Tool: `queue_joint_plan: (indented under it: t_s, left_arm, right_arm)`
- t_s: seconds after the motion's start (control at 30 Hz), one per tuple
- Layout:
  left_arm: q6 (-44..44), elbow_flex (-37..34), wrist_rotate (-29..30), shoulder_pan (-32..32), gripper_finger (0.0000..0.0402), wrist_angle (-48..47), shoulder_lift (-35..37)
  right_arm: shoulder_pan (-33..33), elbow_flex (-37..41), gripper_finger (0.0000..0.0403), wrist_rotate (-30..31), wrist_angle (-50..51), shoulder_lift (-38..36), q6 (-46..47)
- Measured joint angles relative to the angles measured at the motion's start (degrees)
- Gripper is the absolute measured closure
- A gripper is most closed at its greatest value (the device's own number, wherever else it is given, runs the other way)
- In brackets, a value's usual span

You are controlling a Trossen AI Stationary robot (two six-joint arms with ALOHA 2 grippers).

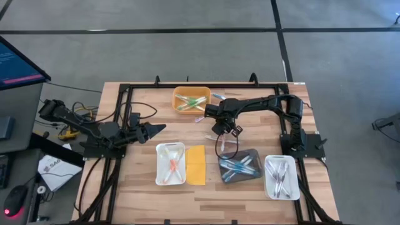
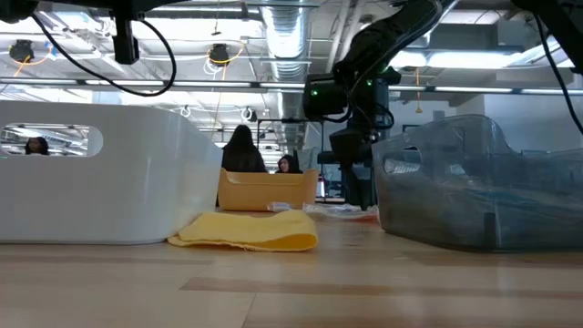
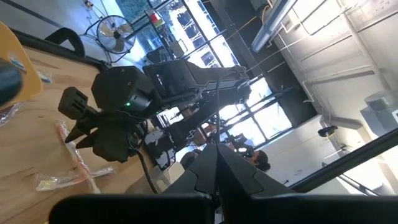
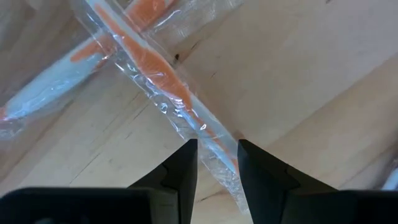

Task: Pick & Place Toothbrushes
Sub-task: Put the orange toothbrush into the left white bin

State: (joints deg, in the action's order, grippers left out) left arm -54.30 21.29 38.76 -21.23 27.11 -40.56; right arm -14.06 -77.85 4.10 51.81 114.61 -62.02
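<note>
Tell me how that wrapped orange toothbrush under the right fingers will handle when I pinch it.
The orange toothbrush lies flat on the wood in a clear crinkled wrapper, so the film may well slip or bunch between the right gripper's fingers. Its handle looks thin and rigid, so it probably lifts stiff and light. Gripped near one end, as now lined up, it may droop.

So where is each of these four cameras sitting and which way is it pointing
High view: above the table, looking straight down; both arms show, left gripper shut, right gripper near the orange tray.
Low view: at tabletop height, looking level past the white tray and yellow cloth; one arm hangs in from above.
Left wrist view: looks across the table at the right arm; own dark fingers at the bottom.
Right wrist view: looks down at a wrapped orange toothbrush between its fingers.
Shared: the high and low views both show the orange tray.
</note>
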Motion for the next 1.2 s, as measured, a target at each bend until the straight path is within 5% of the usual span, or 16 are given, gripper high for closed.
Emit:
queue_joint_plan:
  t_s: [0.73, 1.07, 1.2]
  left_arm:
    - [0.02, -0.01, 0.02, 0.0, 0.04, -0.02, -0.01]
    - [0.02, 0.01, 0.0, 0.0, 0.04, -0.04, -0.01]
    - [0.02, 0.0, 0.0, 0.0, 0.04, -0.04, -0.02]
  right_arm:
    - [-0.22, 3.55, 0.0297, -3.26, -4.45, -0.2, 7.87]
    - [0.61, 3.5, 0.039, -3.19, -2.49, -0.15, 7.67]
    - [0.92, 3.36, 0.0387, -2.82, -1.92, -0.13, 11.16]
